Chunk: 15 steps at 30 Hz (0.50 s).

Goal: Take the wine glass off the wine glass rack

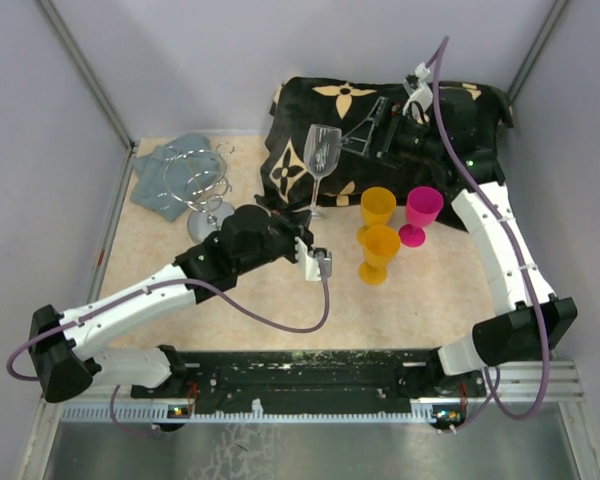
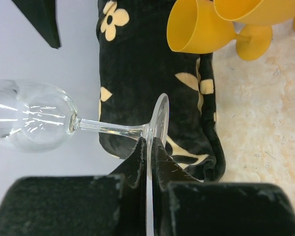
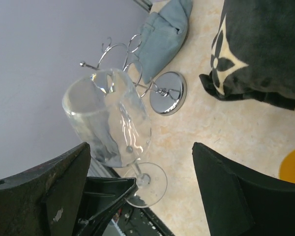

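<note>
Wrist view reveals left pincer [image 2: 148, 147] gripping wine glass [image 2: 32, 115].

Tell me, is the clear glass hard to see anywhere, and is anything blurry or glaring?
Top external view: even light, soft shadows, the wine glass sharp against the black cushion. Left wrist view: white reflection streaks on its bowl, which nearly fades into the pale wall; the left gripper's fingers look soft. Right wrist view: the wine glass rack's base shines like a mirror.
</note>
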Motion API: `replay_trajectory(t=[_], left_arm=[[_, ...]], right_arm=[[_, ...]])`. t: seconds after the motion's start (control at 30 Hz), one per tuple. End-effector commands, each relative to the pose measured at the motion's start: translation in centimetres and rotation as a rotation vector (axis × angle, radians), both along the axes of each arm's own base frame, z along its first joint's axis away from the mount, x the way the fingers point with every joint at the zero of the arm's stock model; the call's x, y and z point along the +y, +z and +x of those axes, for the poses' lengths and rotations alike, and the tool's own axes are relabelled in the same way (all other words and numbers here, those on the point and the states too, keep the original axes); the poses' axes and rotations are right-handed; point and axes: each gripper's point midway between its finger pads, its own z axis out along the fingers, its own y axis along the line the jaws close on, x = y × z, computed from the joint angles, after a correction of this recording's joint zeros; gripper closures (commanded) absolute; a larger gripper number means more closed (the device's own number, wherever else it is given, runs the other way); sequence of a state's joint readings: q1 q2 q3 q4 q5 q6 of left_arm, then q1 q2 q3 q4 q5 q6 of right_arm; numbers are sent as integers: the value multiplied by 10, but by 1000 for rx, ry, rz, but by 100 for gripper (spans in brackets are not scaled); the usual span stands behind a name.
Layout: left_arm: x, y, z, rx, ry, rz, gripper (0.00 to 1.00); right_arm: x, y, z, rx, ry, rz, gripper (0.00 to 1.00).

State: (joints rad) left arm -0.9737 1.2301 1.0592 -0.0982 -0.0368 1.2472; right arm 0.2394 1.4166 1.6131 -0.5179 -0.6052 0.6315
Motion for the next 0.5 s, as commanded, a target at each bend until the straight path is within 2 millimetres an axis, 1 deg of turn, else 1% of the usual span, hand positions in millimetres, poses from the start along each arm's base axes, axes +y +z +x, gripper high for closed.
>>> replay_trajectory(t=[0.0,0.1,0.3,0.47], left_arm=[[5,29,-1,-141,0,-61,100],[8,25,1,-207,9,-68,100],[14,15,2,-262,28,-59,100],[16,5,-2,-321,3,-29,100]], right_arm=[[-8,40,10,-165,-22,-86,16],[-9,50,11,-190,-9,-124,16],[-9,59,7,-217,18,-143,16],[-1,53,5,-194,74,-177,18]])
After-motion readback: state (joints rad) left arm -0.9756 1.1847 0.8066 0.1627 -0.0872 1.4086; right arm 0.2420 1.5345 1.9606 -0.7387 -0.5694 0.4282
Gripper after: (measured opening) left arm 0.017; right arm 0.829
